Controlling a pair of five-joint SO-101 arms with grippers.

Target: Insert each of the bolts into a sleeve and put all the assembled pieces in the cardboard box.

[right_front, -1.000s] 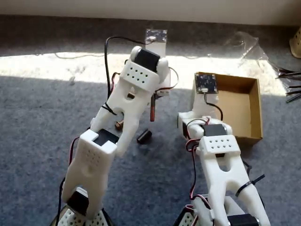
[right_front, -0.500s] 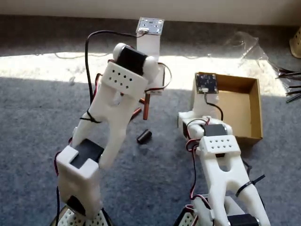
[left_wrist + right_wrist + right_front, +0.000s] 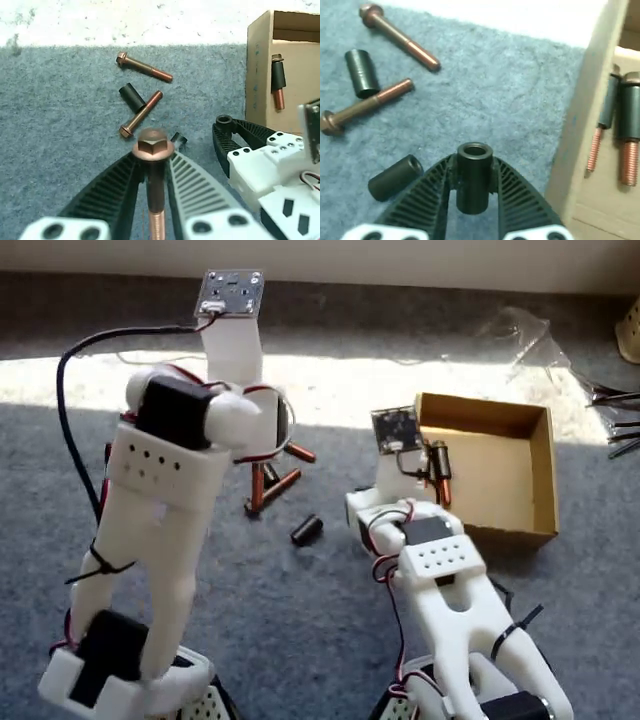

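Observation:
My left gripper (image 3: 153, 159) is shut on a copper bolt (image 3: 152, 144), held above the carpet with its hex head pointing away from the wrist; the same bolt (image 3: 257, 488) hangs upright in the high view. My right gripper (image 3: 473, 165) is shut on a black sleeve (image 3: 474, 186), its bore facing outward, just beside the cardboard box (image 3: 520, 420). Two loose bolts (image 3: 145, 68) (image 3: 141, 114) lie on the carpet with a sleeve (image 3: 132, 97) between them. Another sleeve (image 3: 307, 530) lies nearer my right gripper. Two assembled pieces (image 3: 607, 135) (image 3: 630, 132) lie inside the box.
Grey carpet covers the floor, with a sunlit strip at the back. Clear plastic wrap (image 3: 520, 335) and dark cables (image 3: 615, 425) lie beyond and right of the box. The box wall (image 3: 580, 115) stands close to my right gripper.
The left arm has swung left and risen, carrying the bolt away from the middle. The right wrist has shifted left, away from the box, uncovering an assembled piece inside it.

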